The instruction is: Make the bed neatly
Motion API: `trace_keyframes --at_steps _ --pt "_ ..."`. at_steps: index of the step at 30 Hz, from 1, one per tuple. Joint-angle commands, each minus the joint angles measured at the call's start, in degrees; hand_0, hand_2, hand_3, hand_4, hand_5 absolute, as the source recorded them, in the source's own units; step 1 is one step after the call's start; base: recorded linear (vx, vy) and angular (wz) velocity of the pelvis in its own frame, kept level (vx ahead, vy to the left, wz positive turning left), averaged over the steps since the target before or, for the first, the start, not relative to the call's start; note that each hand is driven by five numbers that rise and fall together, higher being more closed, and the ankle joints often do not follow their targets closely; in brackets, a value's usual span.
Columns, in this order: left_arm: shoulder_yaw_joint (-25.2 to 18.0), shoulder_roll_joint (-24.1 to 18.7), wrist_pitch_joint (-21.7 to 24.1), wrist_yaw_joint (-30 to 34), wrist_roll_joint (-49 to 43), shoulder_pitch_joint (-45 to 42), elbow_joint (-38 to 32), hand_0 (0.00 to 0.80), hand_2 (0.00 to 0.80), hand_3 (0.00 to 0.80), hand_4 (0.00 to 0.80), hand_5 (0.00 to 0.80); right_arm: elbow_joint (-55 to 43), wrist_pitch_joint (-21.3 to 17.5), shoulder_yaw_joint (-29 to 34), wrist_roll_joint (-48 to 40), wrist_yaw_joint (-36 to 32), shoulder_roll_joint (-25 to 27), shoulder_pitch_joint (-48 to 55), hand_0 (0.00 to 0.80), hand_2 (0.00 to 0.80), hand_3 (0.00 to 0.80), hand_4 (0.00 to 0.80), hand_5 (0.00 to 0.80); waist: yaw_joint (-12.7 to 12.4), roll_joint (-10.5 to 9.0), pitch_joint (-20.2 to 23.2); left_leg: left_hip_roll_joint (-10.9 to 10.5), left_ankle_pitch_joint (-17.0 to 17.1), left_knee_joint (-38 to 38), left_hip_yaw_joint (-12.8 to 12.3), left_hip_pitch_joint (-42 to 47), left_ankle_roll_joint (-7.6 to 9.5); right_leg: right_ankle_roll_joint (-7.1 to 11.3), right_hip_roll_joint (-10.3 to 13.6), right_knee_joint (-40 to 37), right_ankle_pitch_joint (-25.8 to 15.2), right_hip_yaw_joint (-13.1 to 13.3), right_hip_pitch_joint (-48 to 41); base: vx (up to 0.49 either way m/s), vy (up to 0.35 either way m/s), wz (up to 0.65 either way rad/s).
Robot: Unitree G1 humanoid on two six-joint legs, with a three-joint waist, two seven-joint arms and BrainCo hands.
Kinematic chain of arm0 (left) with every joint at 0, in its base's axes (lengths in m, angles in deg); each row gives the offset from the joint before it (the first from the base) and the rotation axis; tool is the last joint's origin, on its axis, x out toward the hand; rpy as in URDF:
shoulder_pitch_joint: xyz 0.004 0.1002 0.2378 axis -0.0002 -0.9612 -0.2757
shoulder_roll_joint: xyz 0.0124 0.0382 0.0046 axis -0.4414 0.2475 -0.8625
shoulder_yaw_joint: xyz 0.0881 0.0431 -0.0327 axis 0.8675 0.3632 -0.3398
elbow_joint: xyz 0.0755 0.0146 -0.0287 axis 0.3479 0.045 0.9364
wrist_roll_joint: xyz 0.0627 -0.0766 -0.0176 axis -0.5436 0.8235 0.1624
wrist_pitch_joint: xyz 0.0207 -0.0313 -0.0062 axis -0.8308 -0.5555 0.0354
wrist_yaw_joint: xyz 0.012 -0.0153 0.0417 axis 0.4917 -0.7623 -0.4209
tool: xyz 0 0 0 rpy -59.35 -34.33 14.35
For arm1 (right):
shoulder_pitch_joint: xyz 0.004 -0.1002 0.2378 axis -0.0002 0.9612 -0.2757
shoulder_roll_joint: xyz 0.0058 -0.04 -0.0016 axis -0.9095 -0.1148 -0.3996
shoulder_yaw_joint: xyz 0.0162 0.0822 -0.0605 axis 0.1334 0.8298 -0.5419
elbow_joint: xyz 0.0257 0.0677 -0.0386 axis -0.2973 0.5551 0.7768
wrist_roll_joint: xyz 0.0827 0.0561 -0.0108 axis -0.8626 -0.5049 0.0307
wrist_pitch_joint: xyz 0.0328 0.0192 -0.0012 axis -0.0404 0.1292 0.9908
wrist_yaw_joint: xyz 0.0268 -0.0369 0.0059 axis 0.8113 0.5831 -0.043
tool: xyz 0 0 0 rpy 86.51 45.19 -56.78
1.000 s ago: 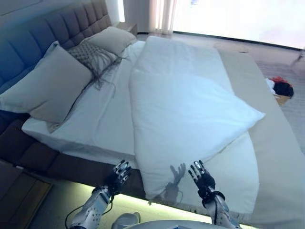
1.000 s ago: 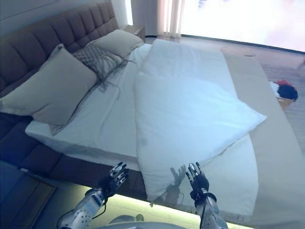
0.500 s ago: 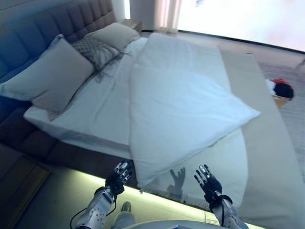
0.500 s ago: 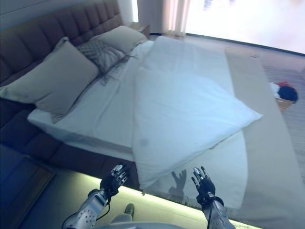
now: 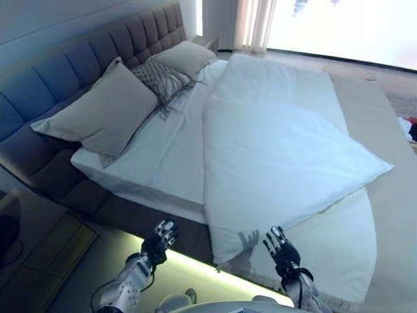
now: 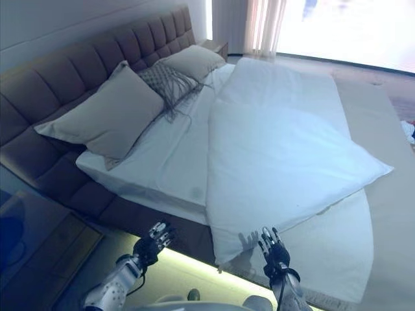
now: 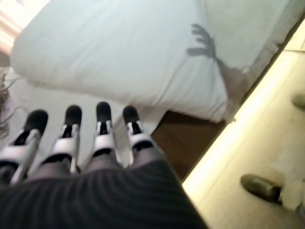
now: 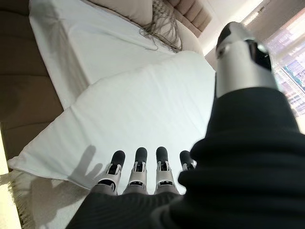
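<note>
A white duvet (image 5: pixel 287 150) lies crooked across the bed, one corner hanging over the near edge (image 5: pixel 225 251) and another poking out to the right (image 5: pixel 384 171). White sheet (image 5: pixel 163 156) is bare on the left side. Pillows (image 5: pixel 107 114) lean against the padded headboard (image 5: pixel 58 78). My left hand (image 5: pixel 159 240) hovers open in front of the bed's dark side. Over the near duvet edge, my right hand (image 5: pixel 281 251) is also open; its straight fingers (image 8: pixel 138 164) show in the right wrist view, touching nothing.
A grey patterned cushion (image 5: pixel 163 75) and a further pillow (image 5: pixel 189 57) sit by the headboard. A beige cover (image 5: pixel 391 208) lies under the duvet on the right. A wooden bedside table (image 5: pixel 39 241) stands at lower left. A glowing strip (image 5: pixel 189 264) runs under the bed frame.
The whole picture has shifted, so the camera has moved; the bed now sits further right in view. Both hands stay open near the bed's near edge.
</note>
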State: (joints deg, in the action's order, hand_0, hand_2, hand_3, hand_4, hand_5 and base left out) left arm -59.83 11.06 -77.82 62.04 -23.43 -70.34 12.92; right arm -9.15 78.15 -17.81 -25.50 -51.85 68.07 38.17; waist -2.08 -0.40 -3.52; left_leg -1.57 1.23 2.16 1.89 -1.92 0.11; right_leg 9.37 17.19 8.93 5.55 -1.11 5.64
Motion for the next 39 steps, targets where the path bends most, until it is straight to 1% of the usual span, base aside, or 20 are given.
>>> trace_keyframes --at_steps 1,4,6,8,9,12,15,17,18,20,22,23,25,28,29,30,31,33,36,39 --pt "-2.83 0.05 0.01 1.22 0.86 2.22 -3.42 0.0 0.0 0.0 0.0 0.0 -2.32 -2.31 1.71 1.12 -1.26 0.08 -3.1 0.0 0.0 0.0 0.0 0.0 0.97 -2.05 0.19 1.58 -6.02 2.29 -1.08 3.71 -0.19 1.19 2.01 -9.69 -21.67 0.52 0.83 0.031 -0.139 0.08" --pt "-4.3 0.01 0.36 1.39 0.43 0.23 -3.97 0.0 0.0 0.0 0.0 0.0 -2.65 -1.2 1.92 1.5 -1.81 -0.48 -2.27 0.0 0.0 0.0 0.0 0.0 0.54 -2.13 0.36 3.23 -6.03 2.26 -3.08 3.98 -0.12 1.52 0.91 -4.85 -18.53 -1.59 0.95 0.008 -0.176 0.05" --pt "-4.41 0.44 1.01 1.51 -0.05 -1.11 -4.09 0.0 0.0 0.0 0.0 0.0 -2.58 -1.42 2.59 0.78 -1.28 -0.35 -0.84 0.0 0.0 0.0 0.0 0.0 0.28 -2.29 0.76 3.96 -5.42 2.64 -2.97 3.56 -0.14 1.35 -0.56 -3.07 -15.1 -2.6 0.2 0.053 -0.214 -0.05" --pt "-3.92 0.62 1.17 0.95 0.13 -2.14 -4.37 0.0 0.0 0.0 0.0 0.0 -1.31 -3.25 3.29 -0.64 0.88 -0.16 -0.34 0.0 0.0 0.0 0.0 0.0 0.02 -2.76 1.1 4.23 -5.56 3.34 -1.89 3.29 -0.84 1.22 -1.46 -4.58 -14.44 -2.62 -0.48 0.1 -0.263 -0.01" --pt "-3.9 0.71 1.16 0.53 0.8 -2.54 -4.36 0.0 0.0 0.0 0.0 0.0 -0.92 -3.61 3.59 -1.2 2.12 0.09 -0.66 0.0 0.0 0.0 0.0 0.0 -0.09 -2.53 1.07 4.96 -4.93 2.85 -1.61 3.79 -1.23 1.0 -2.14 -4.56 -13.73 -2.8 -0.77 0.1 -0.261 0.08" --pt "-4.62 0.53 -0.39 1.06 -0.07 -3.4 -4.08 0.0 0.0 0.0 0.0 0.0 -0.62 -4.38 5.22 -5.84 3.48 0.97 -1.2 0.0 0.0 0.0 0.0 0.0 0.05 -1.79 1.02 8.21 -3.66 1.31 -1.67 5.5 -2.7 0.38 -3.74 -4.08 -11.06 -3.95 -1.98 0.097 -0.221 0.06" --pt "-3.77 0.55 -1.92 1.33 0.3 -3.77 -4.35 0.0 0.0 0.0 0.0 0.0 1.95 -4.42 8.69 -9.76 2.62 1.45 -1.99 0.0 0.0 0.0 0.0 0.0 0.36 -1.23 0.12 10.72 -3.22 6.44 -2.0 3.45 -4.66 -0.88 -4.45 -3.1 -9.51 -5.04 -2.77 0.075 -0.149 0.11" --pt "-3.24 0.43 -2.12 1.43 0.6 -4.76 -5.08 0.0 0.0 0.0 0.0 0.0 4.39 -4.77 10.08 -12.49 2.25 2.18 -3.38 0.0 0.0 0.0 0.0 0.0 -0.32 -0.23 -0.89 12.1 -0.55 8.57 -0.32 2.13 -5.74 -1.7 -5.07 -2.7 -8.87 -5.52 -3.3 0.077 -0.009 0.1" --pt "-2.66 0.38 -2.04 1.68 1.08 -5.11 -5.16 0.0 0.0 0.0 0.0 0.0 5.91 -5.18 10.76 -15.34 2.68 2.51 -4.55 0.0 0.0 0.0 0.0 0.0 -0.88 0.6 -1.48 12.53 0.53 6.76 1.02 2.06 -5.96 -1.81 -5.19 -2.25 -8.58 -5.85 -3.34 0.063 0.116 0.04" --pt "-0.89 0.13 -1.12 2.74 2.3 -3.95 -4.97 0.0 0.0 0.0 0.0 0.0 9.83 -6.83 12.58 -20.44 1.79 3.66 -8.3 0.0 0.0 0.0 0.0 0.0 -1.86 2.28 -2.98 12.48 3.2 2.48 3.41 0.72 -6.37 -1.71 -4.54 -1.26 -8.08 -6.7 -2.1 -0.041 0.227 0.13" --pt "1.4 0.11 -0.41 3.57 3.73 -0.39 -4.3 0.0 0.0 0.0 0.0 0.0 15.95 -8.33 15.49 -25.74 1.08 4.98 -12.72 0.0 0.0 0.0 0.0 0.0 -2.53 3.55 -4.48 11.86 4.62 -0.73 3.46 -2.08 -6.97 -1.38 -2.72 -0.59 -7.97 -7.9 -0.21 -0.158 0.312 0.23" --pt "2.47 0.01 -0.38 4.03 4.52 2.09 -3.75 0.0 0.0 0.0 0.0 0.0 20.83 -7.73 17.86 -28.02 -0.25 6.49 -15.48 0.0 0.0 0.0 0.0 0.0 -2.93 3.84 -5.35 11.21 4.52 -1.14 3.24 -3.66 -7.21 -1.02 -1.5 -0.55 -8.19 -8.75 0.47 -0.165 0.273 0.41" --pt "3.54 -0.59 -0.85 3.51 3.76 5.4 -4.24 0.0 0.0 0.0 0.0 0.0 28.32 -5.64 21.05 -31.74 -0.36 8.96 -20.04 0.0 0.0 0.0 0.0 0.0 -3.89 3.84 -6.99 9.21 3.64 -0.19 3.33 -6.13 -6.89 0.24 0.91 0.48 -8.59 -9.43 1.87 -0.009 0.194 0.64" --pt "4.17 -3.06 -2.01 2.38 1.81 6.01 -8.05 0.0 0.0 0.0 0.0 0.0 31.96 -2.02 24.95 -35.87 -0.54 12.09 -21.76 0.0 0.0 0.0 0.0 0.0 -5.06 3.28 -9.11 7.04 2.11 5.41 3.62 -8.83 -6.31 1.24 5.17 6.45 -8.9 -9.3 4.11 0.17 0.092 0.33" --pt "4.36 -4.08 -2.17 2.04 2.23 5.27 -9.08 0.0 0.0 0.0 0.0 0.0 31.87 -1.67 25.73 -37.12 -1.24 11.92 -21.55 0.0 0.0 0.0 0.0 0.0 -5.26 2.95 -9.82 6.44 0.93 7.37 3.93 -9.02 -6.2 1.67 7.07 7.77 -10.16 -8.58 5.38 0.209 -0.062 0.08" --pt "4.4 -5.26 -1.65 2.43 3.03 4.95 -9.74 0.0 0.0 0.0 0.0 0.0 31.68 -1.48 25.91 -38.62 -2.43 11.91 -21.98 0.0 0.0 0.0 0.0 0.0 -5.19 2.51 -10.84 6.34 -0.03 8.85 4.08 -9.44 -6.3 2.48 8.12 7.25 -12.27 -7.63 6.7 0.102 -0.156 0.03" --pt "4.26 -6.72 -1.08 2.88 4.15 5.48 -10.43 0.0 0.0 0.0 0.0 0.0 32.3 -0.84 25.95 -39.91 -4.21 12.58 -23.27 0.0 0.0 0.0 0.0 0.0 -5.1 2.21 -11.88 6.71 -0.91 10.07 3.79 -10.46 -6.38 3.2 8.12 5.24 -13.91 -6.96 7.65 -0.042 -0.201 -0.06" --pt "4.76 -8.75 0.37 2.27 5.94 6.83 -11.83 0.0 0.0 0.0 0.0 0.0 33.95 0.31 25.32 -41.32 -5.38 15.05 -26.63 0.0 0.0 0.0 0.0 0.0 -5.02 2.41 -13.46 7.42 -2.22 12.92 3.98 -14.13 -5.84 3.38 7.17 2.59 -14.03 -5.87 9.39 -0.163 -0.209 -0.15" --pt "5.22 -10.49 1.16 1.7 9.37 9.43 -12.42 0.0 0.0 0.0 0.0 0.0 36.62 3.89 24.8 -46.62 -7.95 18.7 -30.74 0.0 0.0 0.0 0.0 0.0 -5.2 3.97 -15.88 8.87 -1.59 15.21 4.77 -20.3 -6.7 3.44 5.48 2.73 -14.11 -5.87 13.96 -0.212 -0.177 -0.01" --pt "7.03 -10.63 1.5 1.43 10.05 11.82 -11.88 0.0 0.0 0.0 0.0 0.0 37.72 4.38 24.51 -49.24 -9.66 20.33 -31.99 0.0 0.0 0.0 0.0 0.0 -5.49 4.57 -17.15 9.07 -0.39 15.69 5.47 -24.43 -7.4 3.14 5.06 3.19 -14.05 -6.59 16.93 -0.089 -0.146 0.08"
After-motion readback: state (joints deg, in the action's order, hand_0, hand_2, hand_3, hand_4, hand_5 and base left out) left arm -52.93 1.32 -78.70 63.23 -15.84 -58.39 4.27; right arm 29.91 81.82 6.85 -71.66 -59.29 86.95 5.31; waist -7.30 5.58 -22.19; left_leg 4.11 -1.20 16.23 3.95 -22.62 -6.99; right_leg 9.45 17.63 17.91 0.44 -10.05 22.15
